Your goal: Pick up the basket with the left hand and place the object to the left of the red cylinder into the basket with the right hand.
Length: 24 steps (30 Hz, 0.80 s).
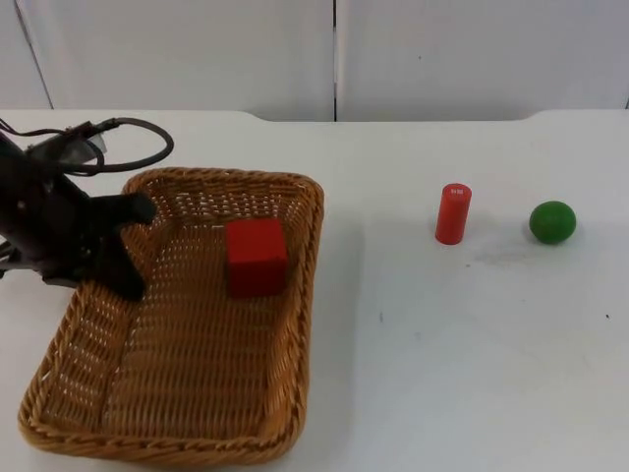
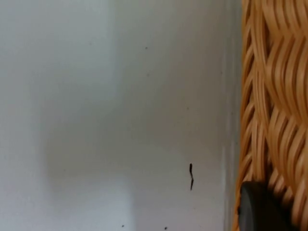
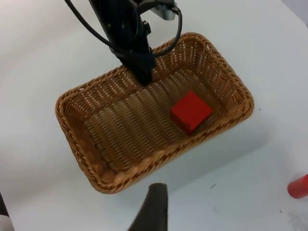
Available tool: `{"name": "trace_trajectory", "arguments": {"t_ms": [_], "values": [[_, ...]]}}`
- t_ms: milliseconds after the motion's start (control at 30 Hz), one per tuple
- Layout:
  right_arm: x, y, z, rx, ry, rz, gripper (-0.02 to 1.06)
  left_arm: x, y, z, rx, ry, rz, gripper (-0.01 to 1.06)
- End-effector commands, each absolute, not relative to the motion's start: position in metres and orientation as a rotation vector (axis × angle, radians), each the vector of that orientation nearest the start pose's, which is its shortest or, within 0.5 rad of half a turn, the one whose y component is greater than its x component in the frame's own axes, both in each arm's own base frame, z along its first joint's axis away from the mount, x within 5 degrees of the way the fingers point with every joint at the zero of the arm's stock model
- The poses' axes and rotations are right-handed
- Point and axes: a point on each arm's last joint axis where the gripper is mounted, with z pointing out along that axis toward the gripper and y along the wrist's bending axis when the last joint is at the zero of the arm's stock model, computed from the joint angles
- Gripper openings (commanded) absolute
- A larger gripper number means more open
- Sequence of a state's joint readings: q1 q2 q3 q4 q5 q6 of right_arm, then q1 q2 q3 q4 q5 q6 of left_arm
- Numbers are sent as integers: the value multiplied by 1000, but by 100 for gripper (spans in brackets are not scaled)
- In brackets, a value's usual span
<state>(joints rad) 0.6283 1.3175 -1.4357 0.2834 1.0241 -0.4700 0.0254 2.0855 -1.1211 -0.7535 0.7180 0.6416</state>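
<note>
Cube lay inside the wicker basket, whose left rim the left gripper clamped; right gripper hovered above, jaw state untellable. Little remained.

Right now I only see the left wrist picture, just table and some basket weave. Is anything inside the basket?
Observer: Yes, a red block lies on the floor of the basket.
Operator: What is my left claw doing?
Observer: The left claw grips the basket at its left rim.
Operator: And where is my right claw?
Observer: The right claw hovers high over the table, beside one long side of the basket, looking down into it.
</note>
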Motion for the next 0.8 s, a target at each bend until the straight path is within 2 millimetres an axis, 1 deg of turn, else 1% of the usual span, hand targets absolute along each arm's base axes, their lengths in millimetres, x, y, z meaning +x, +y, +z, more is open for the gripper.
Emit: {"name": "trace_trajectory", "arguments": {"t_ms": [0,200,233,267,300,333,433,467,567,600,633,767], "values": [[204,174,418,-1183,2050,435,78,364,-34,92,33,2911,-717,0],[204,174,418,-1182,2048,434,78,364,-34,91,1,2909,-735,0],[204,174,418,-1182,2048,434,78,364,-35,91,-6,2909,-747,1],[205,174,418,-1180,2046,434,78,364,-35,91,-5,2910,-751,6],[205,174,418,-1180,2046,434,78,364,-35,91,-5,2910,-751,6],[205,174,418,-1177,2043,434,78,364,-36,91,-9,2910,-759,13],[205,174,419,-1175,2040,434,78,363,-37,92,-39,2911,-795,52],[205,174,419,-1175,2040,434,78,363,-37,92,-39,2911,-795,52],[205,174,419,-1176,2038,433,78,362,-38,93,-35,2922,-813,90],[205,174,419,-1177,2036,432,78,361,-38,93,-33,2926,-821,101],[205,174,419,-1177,2036,432,78,361,-39,93,-28,2929,-825,105],[205,174,419,-1177,2036,432,78,359,-39,93,-11,2943,-838,105]]}}
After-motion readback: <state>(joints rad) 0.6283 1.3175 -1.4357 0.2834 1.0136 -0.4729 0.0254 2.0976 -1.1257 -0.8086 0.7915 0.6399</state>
